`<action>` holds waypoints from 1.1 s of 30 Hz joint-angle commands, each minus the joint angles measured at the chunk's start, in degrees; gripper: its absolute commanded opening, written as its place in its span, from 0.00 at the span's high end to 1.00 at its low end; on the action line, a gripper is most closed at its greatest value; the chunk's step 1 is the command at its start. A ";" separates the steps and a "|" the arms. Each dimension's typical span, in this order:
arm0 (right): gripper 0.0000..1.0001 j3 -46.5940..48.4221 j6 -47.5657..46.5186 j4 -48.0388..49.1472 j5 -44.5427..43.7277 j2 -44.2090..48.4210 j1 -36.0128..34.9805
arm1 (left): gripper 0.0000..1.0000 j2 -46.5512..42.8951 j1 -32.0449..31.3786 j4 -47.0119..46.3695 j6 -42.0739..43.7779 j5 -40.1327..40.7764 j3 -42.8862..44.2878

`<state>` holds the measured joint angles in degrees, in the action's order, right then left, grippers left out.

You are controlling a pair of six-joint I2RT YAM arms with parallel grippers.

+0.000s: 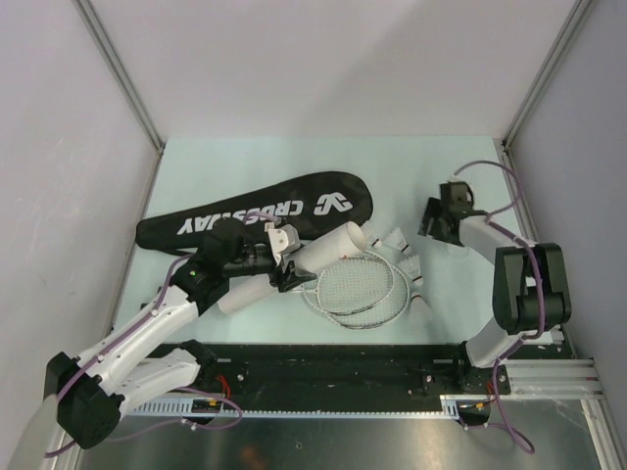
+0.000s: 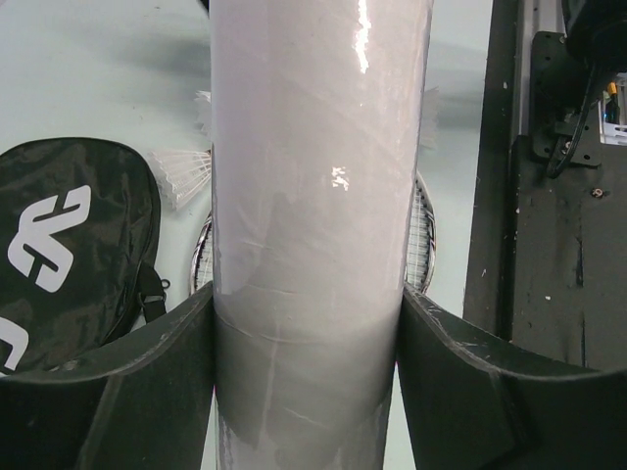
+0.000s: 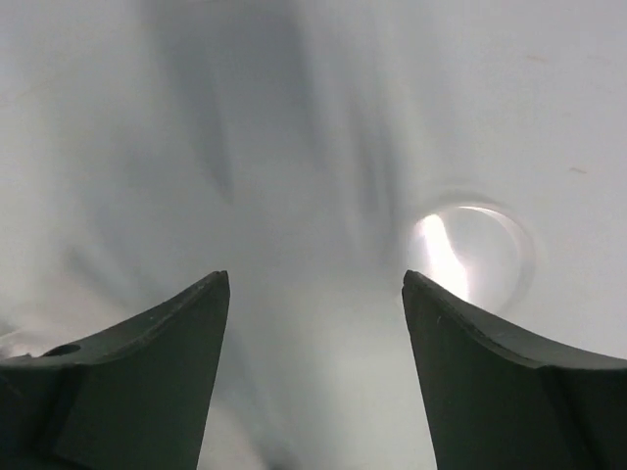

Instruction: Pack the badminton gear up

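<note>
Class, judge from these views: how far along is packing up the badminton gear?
Done: nothing visibly packed; the CROSSWAY racket bag lies flat. In hand: the left pincer grips the white tube; the right pincer is open, empty. Left: two rackets and the shuttlecocks lie loose on the table.

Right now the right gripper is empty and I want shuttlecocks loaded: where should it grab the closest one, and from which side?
Probably across the feather skirt of the nearest shuttlecock, straight down from above with the open right gripper: it lies low on the table beside that gripper, and the skirt is its widest part.
</note>
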<state>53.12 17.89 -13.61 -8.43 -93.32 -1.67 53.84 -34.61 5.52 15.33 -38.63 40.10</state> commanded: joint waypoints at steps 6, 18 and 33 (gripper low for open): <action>0.21 14.63 12.07 -4.86 -9.10 -1.07 -18.26 | 0.99 -3.74 -0.19 -1.91 1.89 1.89 2.44; 0.26 30.63 27.63 -17.85 -17.91 -17.07 -28.56 | 0.99 -9.28 -0.19 -6.39 1.02 7.61 -0.10; 0.58 33.45 26.23 -20.41 -20.75 -21.20 -31.64 | 0.99 -9.72 -0.19 -7.54 0.49 5.50 -0.28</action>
<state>84.05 43.35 -33.65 -27.40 -113.84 -32.99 45.30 -34.61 1.41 15.42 -31.81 39.88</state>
